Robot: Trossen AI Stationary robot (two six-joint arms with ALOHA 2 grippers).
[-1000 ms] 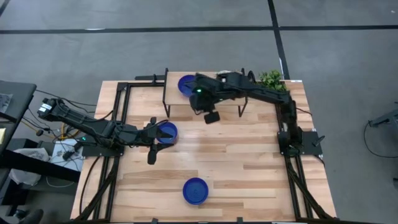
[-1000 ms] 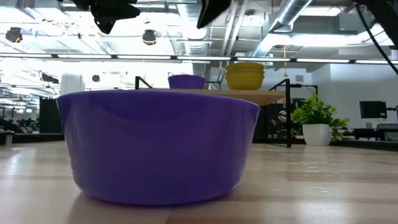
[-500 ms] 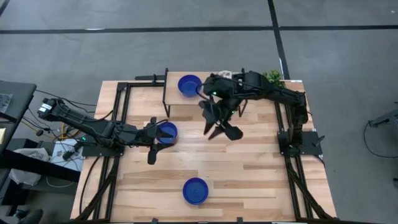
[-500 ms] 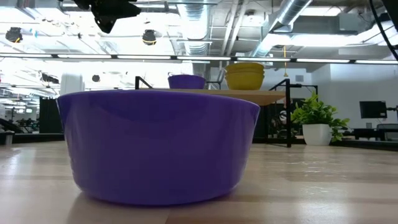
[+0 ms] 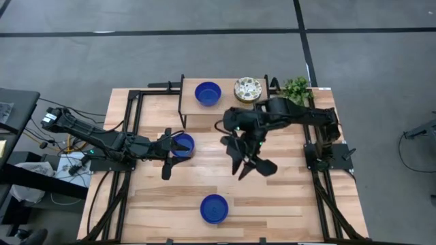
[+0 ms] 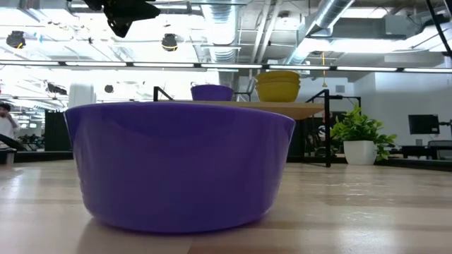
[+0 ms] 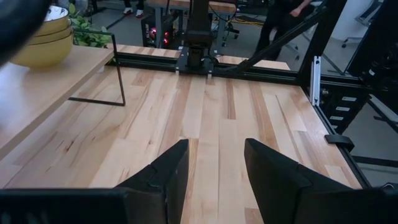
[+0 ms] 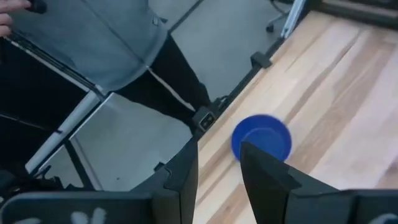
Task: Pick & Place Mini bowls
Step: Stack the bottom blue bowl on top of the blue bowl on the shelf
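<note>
So one blue bowl [image 5: 208, 93] and the stacked speckled bowls [image 5: 248, 88] sit on the shelf [image 5: 191, 109]. Two more blue bowls remain on the table: one [image 5: 214, 208] near the front edge, one [image 5: 182, 144] at the left gripper [image 5: 167, 154], which hovers there with spread, empty fingers. The right gripper [image 5: 251, 163] is over mid-table, its fingers also apart and empty.

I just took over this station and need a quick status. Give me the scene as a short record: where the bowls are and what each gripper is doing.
shelf: one blue bowl, floral bowl stack beside it
table: blue bowl at near edge, blue bowl at left gripper
left gripper: open, beside that bowl, nothing between its fingers
right gripper: open, empty, over mid-table
plant: far right corner
</note>
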